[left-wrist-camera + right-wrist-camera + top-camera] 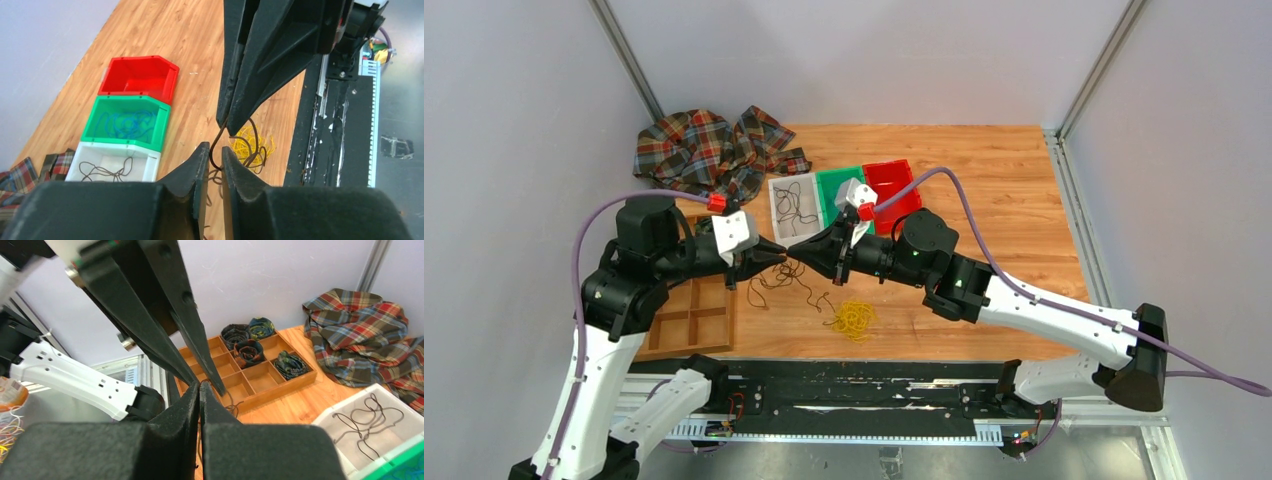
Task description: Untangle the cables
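Above the middle of the wooden counter (994,210), the left gripper (772,256) and the right gripper (802,250) meet almost tip to tip, each arm reaching inward from its own side. Right gripper: fingers pressed fully together, pinching a dark cable (213,155) that hangs from its tip. Left gripper: fingers narrowly apart, with the same dark cable passing through the gap between them; no pinch on it is visible. Below the two tips the dark cable falls in loose loops onto the counter. Just beside those loops, toward the near edge, lies a yellow cable (854,318) gathered in a small wiry bunch; in the left wrist view the dark loops overlap its edge. Beyond the grippers three bins stand side by side in a row: a white bin (112,150) holding a second dark strand (102,171), a green bin (122,141) holding a blue-green cable (125,122), and a red bin (137,85) with nothing visible inside. A plaid cloth (709,150) lies crumpled at the far left corner. Under the left arm, at the left of the counter, sits a wooden tray (694,320) with compartments, several holding dark coiled bundles (247,347)
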{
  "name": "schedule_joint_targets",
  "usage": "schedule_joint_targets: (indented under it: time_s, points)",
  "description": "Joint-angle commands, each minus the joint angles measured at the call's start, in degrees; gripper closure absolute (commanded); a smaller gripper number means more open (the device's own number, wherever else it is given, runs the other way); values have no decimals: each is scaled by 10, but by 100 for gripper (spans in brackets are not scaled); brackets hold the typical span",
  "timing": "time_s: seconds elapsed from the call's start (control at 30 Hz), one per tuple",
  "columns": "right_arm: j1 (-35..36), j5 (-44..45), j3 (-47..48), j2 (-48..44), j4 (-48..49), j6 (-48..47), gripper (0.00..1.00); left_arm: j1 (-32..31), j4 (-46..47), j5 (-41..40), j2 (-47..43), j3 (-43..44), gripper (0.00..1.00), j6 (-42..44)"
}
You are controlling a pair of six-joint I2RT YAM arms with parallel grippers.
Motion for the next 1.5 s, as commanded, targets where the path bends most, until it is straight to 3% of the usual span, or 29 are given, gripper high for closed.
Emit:
schedule_joint_targets:
  time_s: [0.0,0.13,0.23,0.33,0.43,0.7,0.77,0.87,1.17,1.3,1.47]
  points:
    - [14,-23,31,11,26,24,99,0,54,-20,-16,-34,86,-52]
    - [16,-30,29,20,39,44,98,0,189,-86,-58,-87,99,-144]
    - [14,-20,9,4,46,63,77,0,222,-100,-76,-94,99,-162]
    - [-2,-8,-41,-33,83,88,55,0,198,-80,-74,-72,99,-163]
    - [-28,-21,-74,-65,115,120,45,1,190,-66,-76,-59,99,-173]
    - [-116,-62,-112,-66,170,230,43,0,178,-32,-73,-33,99,-190]
    - [-115,-50,-95,-56,143,211,43,0,173,-31,-73,-29,99,-179]
    - [-98,-45,-51,-33,92,176,29,0,170,-31,-72,-27,99,-172]
    - [-46,-12,11,35,54,101,26,1,170,-31,-68,-18,99,-172]
    - [-23,47,39,70,22,68,24,0,170,-32,-66,-17,99,-170]
    - [-19,103,13,93,44,63,23,0,170,-29,-62,6,99,-178]
